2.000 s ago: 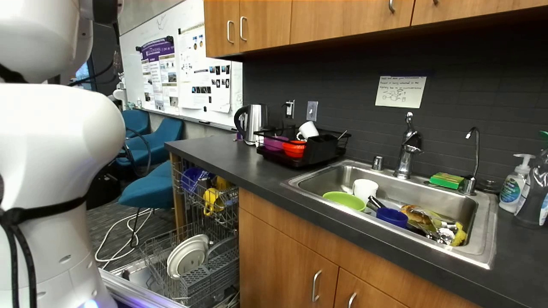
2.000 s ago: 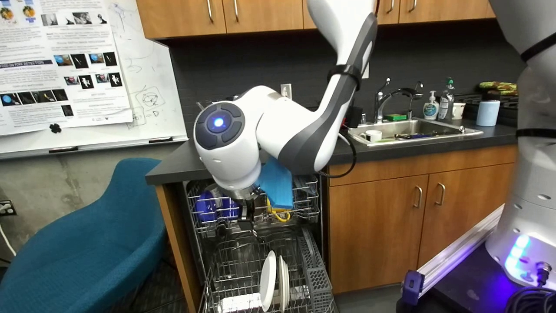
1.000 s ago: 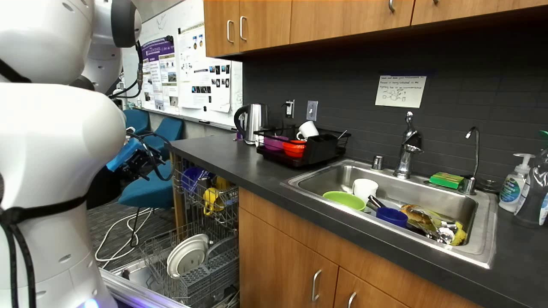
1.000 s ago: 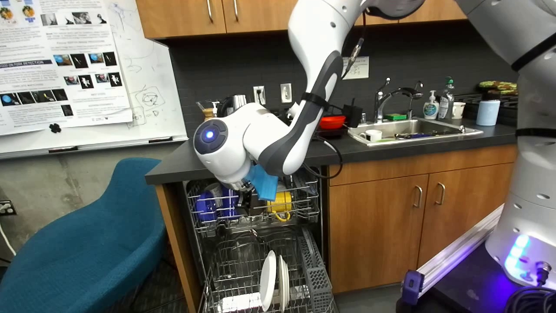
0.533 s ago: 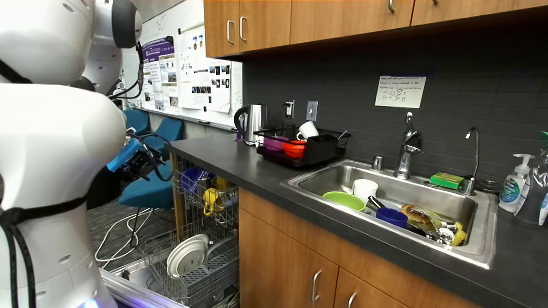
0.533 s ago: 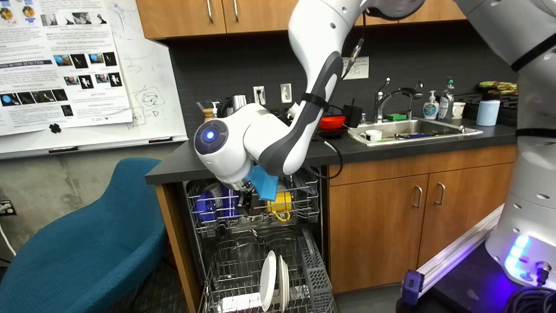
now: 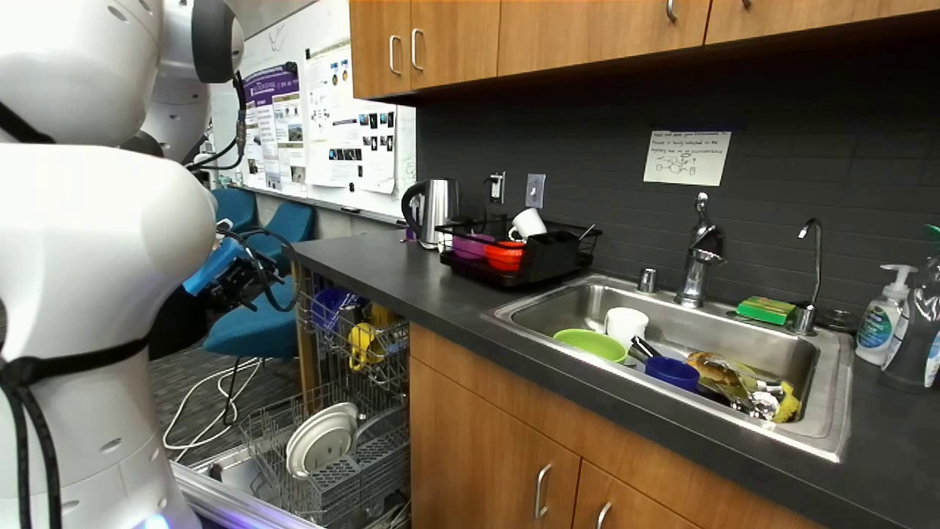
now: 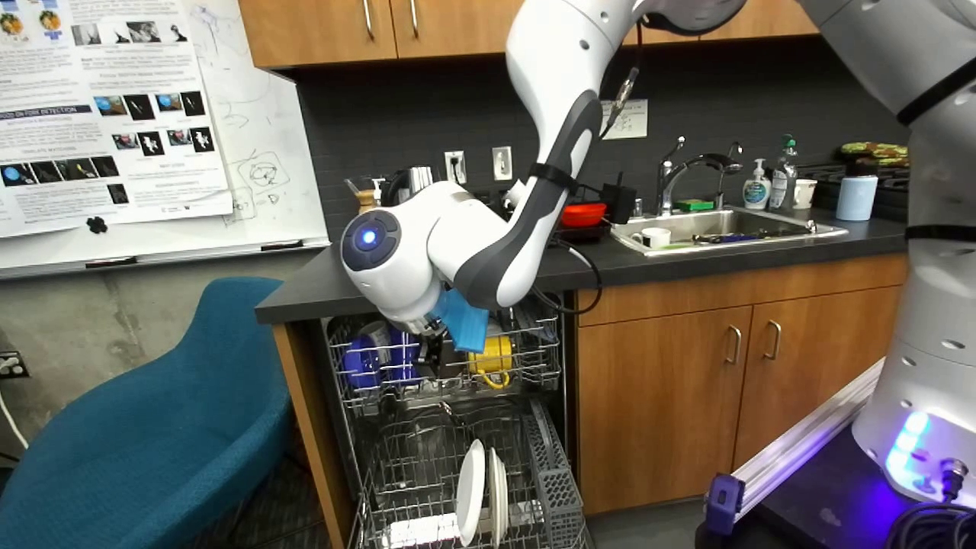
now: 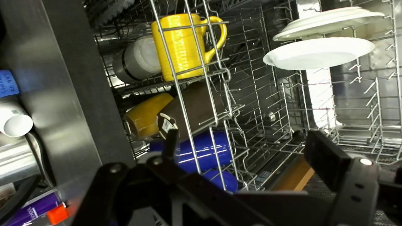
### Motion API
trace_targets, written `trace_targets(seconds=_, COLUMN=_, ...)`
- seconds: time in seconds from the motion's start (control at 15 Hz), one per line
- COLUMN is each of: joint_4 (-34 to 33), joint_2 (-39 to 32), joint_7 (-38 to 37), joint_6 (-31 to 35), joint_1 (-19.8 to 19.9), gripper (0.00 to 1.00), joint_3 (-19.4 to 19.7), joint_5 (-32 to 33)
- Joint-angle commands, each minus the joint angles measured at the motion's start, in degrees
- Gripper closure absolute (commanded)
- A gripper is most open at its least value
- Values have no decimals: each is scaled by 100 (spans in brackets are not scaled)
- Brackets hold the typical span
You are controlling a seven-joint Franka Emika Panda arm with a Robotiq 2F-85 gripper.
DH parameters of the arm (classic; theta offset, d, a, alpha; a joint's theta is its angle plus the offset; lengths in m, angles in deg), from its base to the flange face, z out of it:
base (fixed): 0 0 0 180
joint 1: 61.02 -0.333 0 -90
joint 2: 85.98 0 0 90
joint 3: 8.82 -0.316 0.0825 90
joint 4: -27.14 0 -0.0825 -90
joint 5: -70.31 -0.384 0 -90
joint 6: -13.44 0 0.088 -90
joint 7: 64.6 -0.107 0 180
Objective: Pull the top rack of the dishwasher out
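The top rack (image 8: 535,352) is a pale wire basket below the counter, in the upper part of the open dishwasher (image 8: 488,404). It also shows in an exterior view (image 7: 393,353) and the wrist view (image 9: 187,125). It holds a yellow mug (image 9: 179,47), a brown cup (image 9: 196,106) and blue cups (image 9: 205,152). My gripper (image 9: 245,147) is open, its black fingers wide apart. In the wrist view the rack's front wires show between the fingers; I cannot tell if they touch. In an exterior view my gripper (image 8: 431,354) is in front of the rack's middle, partly hidden.
The lower rack (image 8: 560,496) with white plates (image 8: 470,492) is below. The dark counter (image 8: 297,301) edge runs just above the top rack. A teal chair (image 8: 168,412) stands beside the dishwasher. A black dish drainer (image 7: 554,257) and a sink (image 7: 830,411) are on the counter.
Between two and one seconds ago my gripper moved and tilted at the front of the top rack, and the arm shifted left in an exterior view. Since then nothing has visibly moved.
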Motion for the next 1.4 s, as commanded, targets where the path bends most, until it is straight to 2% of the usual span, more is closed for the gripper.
trace_targets(seconds=0.0, joint_4=-18, joint_2=-4, joint_7=21, joint_6=-14, joint_1=0, gripper=0, joint_3=-6, joint_5=-17)
trace_targets(seconds=0.67, joint_4=-115, joint_2=-484, joint_7=-649, joint_6=-206, joint_1=-323, gripper=0, joint_3=70, joint_5=83)
trace_targets(seconds=1.07, joint_4=-675, joint_2=-981, joint_7=-1466, joint_6=-460, joint_1=-630, gripper=0, joint_3=332, joint_5=1099)
trace_targets(seconds=1.33, joint_4=-1122, joint_2=-1448, joint_7=-1647, joint_6=-614, joint_1=-687, gripper=0, joint_3=337, joint_5=1642)
